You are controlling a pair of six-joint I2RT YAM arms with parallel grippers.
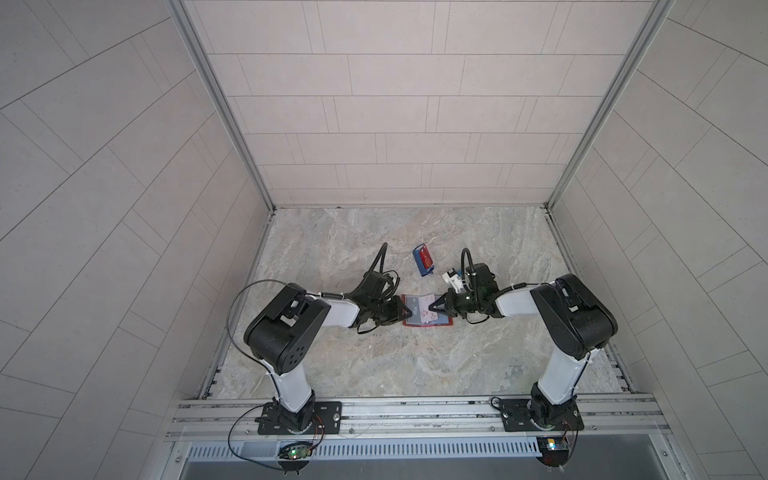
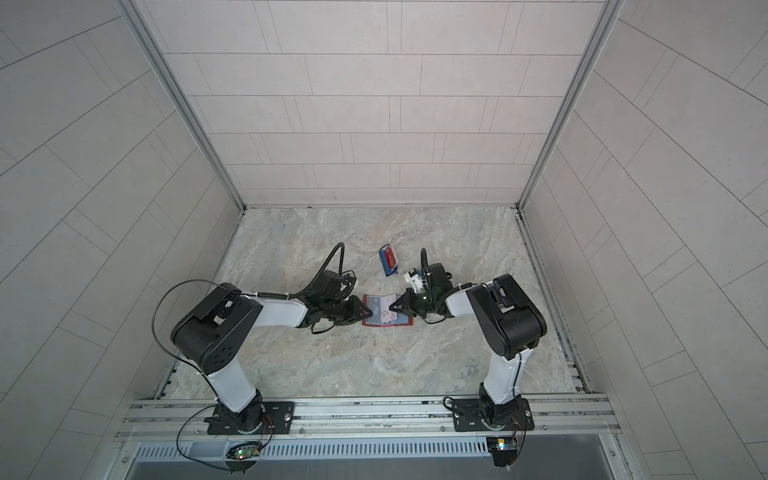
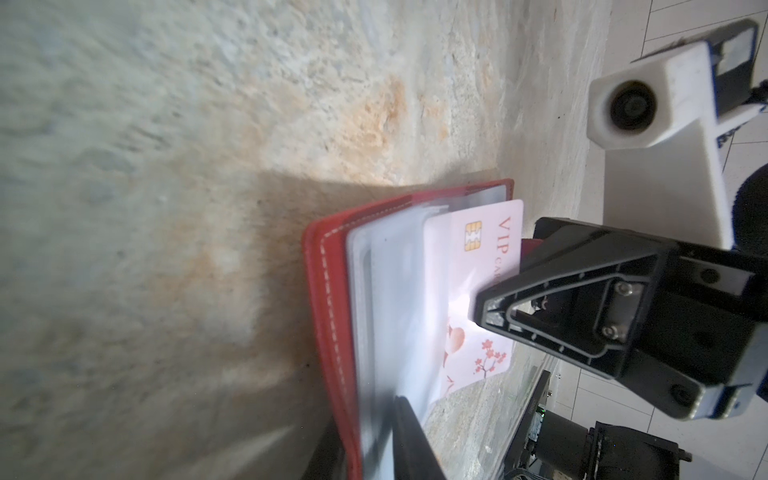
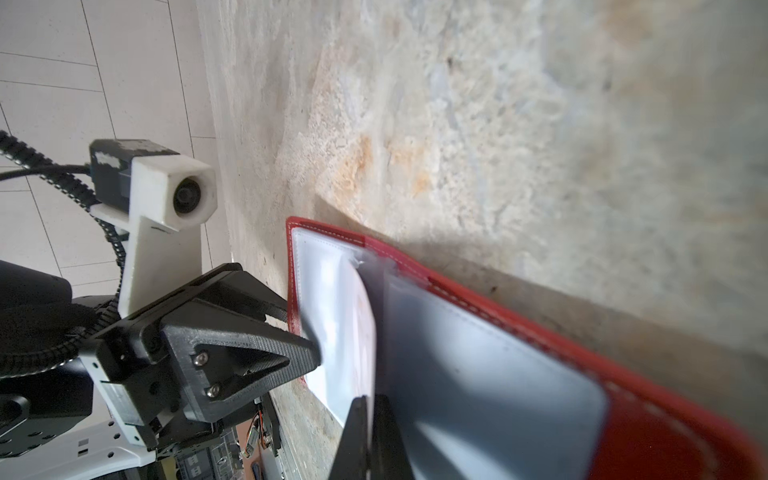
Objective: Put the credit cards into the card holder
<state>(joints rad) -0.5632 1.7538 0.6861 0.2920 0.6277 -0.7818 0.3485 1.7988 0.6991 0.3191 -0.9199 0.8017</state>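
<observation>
1. Main worry: the pale pink plastic card with a gold chip and red "VIP" lettering [image 3: 478, 249] is only partway into a clear plastic sleeve [image 3: 390, 291]. If you push it in crooked, I'd guess a corner snags the floppy sleeve mouth and the card bows or slips.
2. The red stitched leather-like bifold card holder [image 1: 430, 323] lies open on the marbled stone bench [image 1: 374, 361], mid-frame in both top views. A hard shove could skate it toward the left of the frame.
3. Right jaws: clamped shut on the pink card's outer edge.
4. Left jaws: only a narrow gap, and they look pinched on the sleeve's edge. If that pinch slips, the pocket probably flops shut.
5. A glossy red card [image 1: 424, 259] sits in the small blue stand [image 1: 425, 272], just above the holder in frame, so there's more to load.
</observation>
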